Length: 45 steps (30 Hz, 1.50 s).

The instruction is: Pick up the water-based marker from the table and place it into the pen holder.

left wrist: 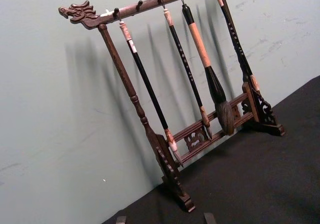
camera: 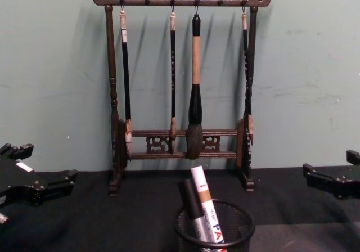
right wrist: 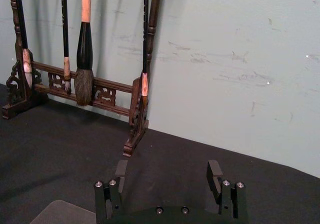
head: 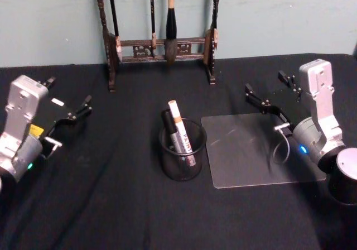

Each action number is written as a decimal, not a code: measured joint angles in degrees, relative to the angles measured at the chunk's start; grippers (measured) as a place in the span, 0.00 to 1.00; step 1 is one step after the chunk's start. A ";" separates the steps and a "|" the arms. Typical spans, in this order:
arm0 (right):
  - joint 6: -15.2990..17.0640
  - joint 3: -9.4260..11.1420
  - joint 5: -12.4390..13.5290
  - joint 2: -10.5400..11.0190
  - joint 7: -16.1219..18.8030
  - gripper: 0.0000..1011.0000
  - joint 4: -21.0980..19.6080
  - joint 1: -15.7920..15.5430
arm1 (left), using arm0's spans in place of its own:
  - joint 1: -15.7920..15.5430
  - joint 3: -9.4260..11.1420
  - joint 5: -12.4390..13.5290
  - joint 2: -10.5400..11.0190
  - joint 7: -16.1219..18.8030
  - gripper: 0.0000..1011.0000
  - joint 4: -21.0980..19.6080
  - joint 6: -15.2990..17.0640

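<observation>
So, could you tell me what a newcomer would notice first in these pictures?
Probably the wooden brush rack at the back against the wall, hung with four brushes. Next, the mesh pen holder at the middle of the black table, with two markers standing in it. The left gripper and right gripper sit open at either side.

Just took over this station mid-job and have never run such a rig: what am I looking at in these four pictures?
A two-armed robot at a black table. One picture looks down from its head, one forward from its chest, and one comes from each wrist. The left gripper and right gripper rest at the sides, both open and empty. In the middle stands the mesh pen holder, with a white marker and a dark pen already inside. Beside it lies a clear mat. At the back, by the wall, is a wooden brush rack, which both wrist cameras face.
</observation>
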 joint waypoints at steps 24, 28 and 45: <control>0.00 0.00 0.00 0.00 0.00 0.99 0.00 0.00 | 0.00 -0.01 0.00 0.00 0.00 0.99 0.00 0.00; 0.00 0.00 0.00 0.00 0.00 0.99 0.00 0.00 | 0.00 0.00 0.00 0.00 0.00 0.99 0.00 0.00; 0.00 0.00 0.00 0.00 0.00 0.99 0.00 0.00 | 0.00 0.00 0.00 0.00 0.00 0.99 0.00 0.00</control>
